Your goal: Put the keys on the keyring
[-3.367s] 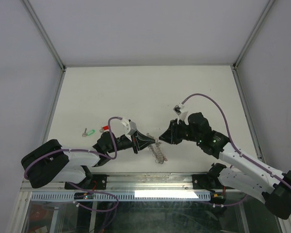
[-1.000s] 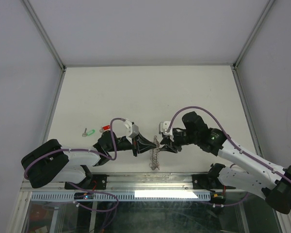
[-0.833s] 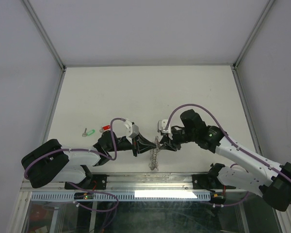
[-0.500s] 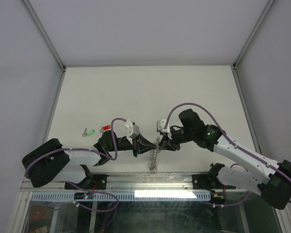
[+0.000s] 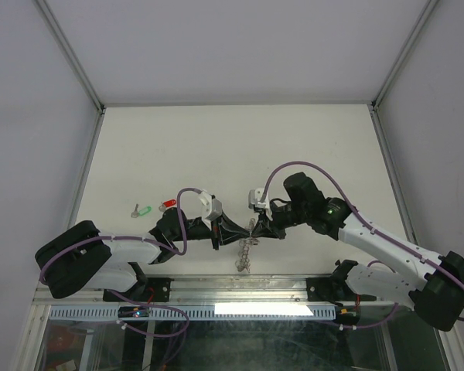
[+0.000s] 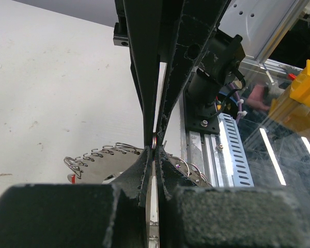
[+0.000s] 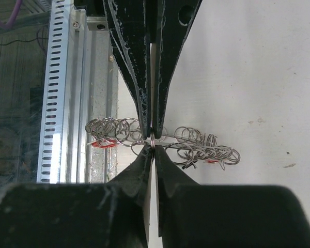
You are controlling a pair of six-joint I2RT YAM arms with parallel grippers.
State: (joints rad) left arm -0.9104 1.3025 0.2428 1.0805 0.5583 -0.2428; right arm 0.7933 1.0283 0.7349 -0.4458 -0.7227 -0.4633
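Note:
The keyring (image 5: 247, 249) hangs edge-on near the front edge, a fringe of small wire loops around its rim. My left gripper (image 5: 241, 230) is shut on its upper rim from the left, and my right gripper (image 5: 256, 229) is pinched onto the same spot from the right. In the left wrist view my left gripper (image 6: 153, 148) nips the thin rim, with loops (image 6: 101, 154) spreading beside it. My right gripper (image 7: 153, 150) meets the left fingers (image 7: 139, 98) tip to tip over the keyring (image 7: 206, 150). Two keys, green (image 5: 143, 209) and red (image 5: 168, 205), lie on the table to the left.
The metal front rail (image 5: 240, 287) runs just below the hanging ring, seen as a slotted strip (image 7: 57, 103) in the right wrist view. Small red pieces (image 7: 101, 145) show among the loops. White walls with metal posts (image 5: 69, 54) bound the table.
My right arm has reached left to the keyring and its jaws have closed onto the rim opposite the left fingers. The left arm moved slightly, the ring swung and the keys stayed put.

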